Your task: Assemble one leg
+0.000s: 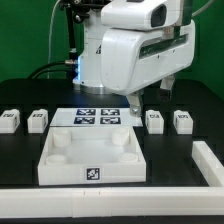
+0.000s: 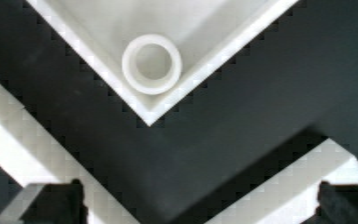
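Tray (image 1: 55, 170) nearest, four legs (image 1: 153, 121) exterior view only, socket (image 2: 151, 63) clear at wrist

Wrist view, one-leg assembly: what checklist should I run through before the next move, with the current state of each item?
1. The gripper open: ok.
2. Nothing between its fingers: ok.
3. Corner socket of the tray clear: ok, the hole looks empty.
4. Leg in hand: not ok, the nearest leg lies loose beside the tray.
5. Aligned over that leg: not ok, the wrist view faces the tray corner.
6. Socket depth: cannot tell.
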Controlling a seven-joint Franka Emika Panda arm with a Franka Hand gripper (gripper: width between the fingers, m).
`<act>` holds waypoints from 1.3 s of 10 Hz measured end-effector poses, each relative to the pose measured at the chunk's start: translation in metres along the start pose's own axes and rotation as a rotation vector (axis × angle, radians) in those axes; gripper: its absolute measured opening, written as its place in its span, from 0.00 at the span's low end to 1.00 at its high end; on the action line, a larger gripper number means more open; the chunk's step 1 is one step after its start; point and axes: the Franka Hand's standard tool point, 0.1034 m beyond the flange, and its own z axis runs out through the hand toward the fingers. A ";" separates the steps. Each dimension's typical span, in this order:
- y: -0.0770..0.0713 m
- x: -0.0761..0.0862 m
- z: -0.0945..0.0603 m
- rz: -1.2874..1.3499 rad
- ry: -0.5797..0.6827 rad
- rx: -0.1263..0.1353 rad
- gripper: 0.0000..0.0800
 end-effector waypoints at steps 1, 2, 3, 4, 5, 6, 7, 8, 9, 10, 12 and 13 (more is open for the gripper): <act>-0.003 -0.002 0.001 -0.037 0.005 -0.006 0.81; -0.017 -0.017 0.006 -0.151 0.009 -0.014 0.81; -0.032 -0.038 0.012 -0.256 0.003 -0.010 0.81; -0.043 -0.060 0.018 -0.419 0.003 -0.012 0.81; -0.054 -0.086 0.027 -0.536 0.002 -0.007 0.81; -0.060 -0.104 0.038 -0.585 0.003 -0.001 0.81; -0.062 -0.119 0.049 -0.735 0.006 0.006 0.81; -0.061 -0.129 0.061 -0.745 0.012 0.013 0.81; -0.058 -0.136 0.075 -0.724 0.013 0.035 0.81; -0.051 -0.137 0.082 -0.710 0.015 0.046 0.81; -0.047 -0.140 0.102 -0.692 0.018 0.075 0.81; -0.047 -0.141 0.108 -0.687 0.018 0.085 0.81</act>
